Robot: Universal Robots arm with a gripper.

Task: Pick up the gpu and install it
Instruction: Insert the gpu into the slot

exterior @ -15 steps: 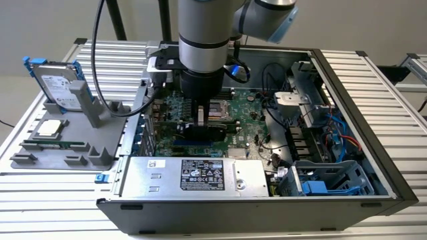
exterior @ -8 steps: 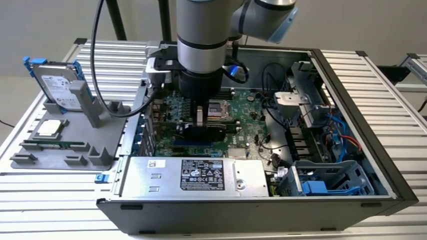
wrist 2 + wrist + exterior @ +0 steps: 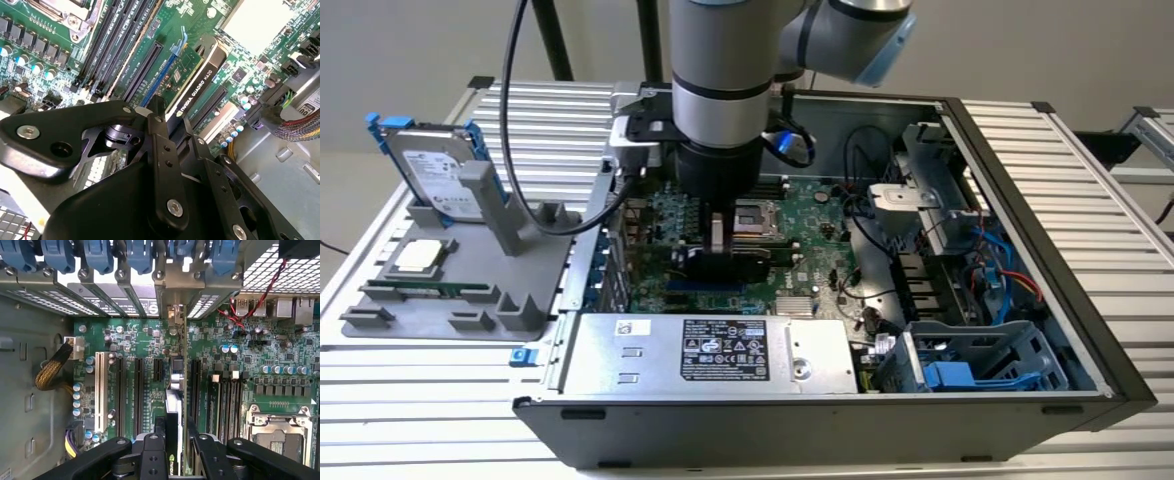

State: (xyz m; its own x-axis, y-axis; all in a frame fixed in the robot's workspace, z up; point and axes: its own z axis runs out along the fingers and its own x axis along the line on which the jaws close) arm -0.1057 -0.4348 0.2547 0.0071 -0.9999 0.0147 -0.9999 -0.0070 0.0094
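The gpu (image 3: 199, 75) stands on edge over the motherboard (image 3: 135, 340), black cooler shroud on one face and green board on the other. Its lower edge is at a long blue expansion slot (image 3: 155, 80); how deep it sits I cannot tell. In the first wrist view the gpu (image 3: 176, 405) shows edge-on, running toward the rear slot openings (image 3: 175, 315). My gripper (image 3: 176, 442) is shut on the card's upper edge, one black finger (image 3: 150, 452) on each side. In the exterior view the gripper (image 3: 720, 250) reaches down inside the open computer case (image 3: 1067, 330), with the gpu (image 3: 736, 265) below it.
A grey fixture (image 3: 400, 325) left of the case holds a silver hard drive with blue rails (image 3: 434, 170), a square chip (image 3: 416, 257) and a memory stick (image 3: 434, 290). Power supply (image 3: 707, 350), CPU socket (image 3: 758, 215), drive cage (image 3: 974, 360) and cable bundles (image 3: 881, 240) crowd the case.
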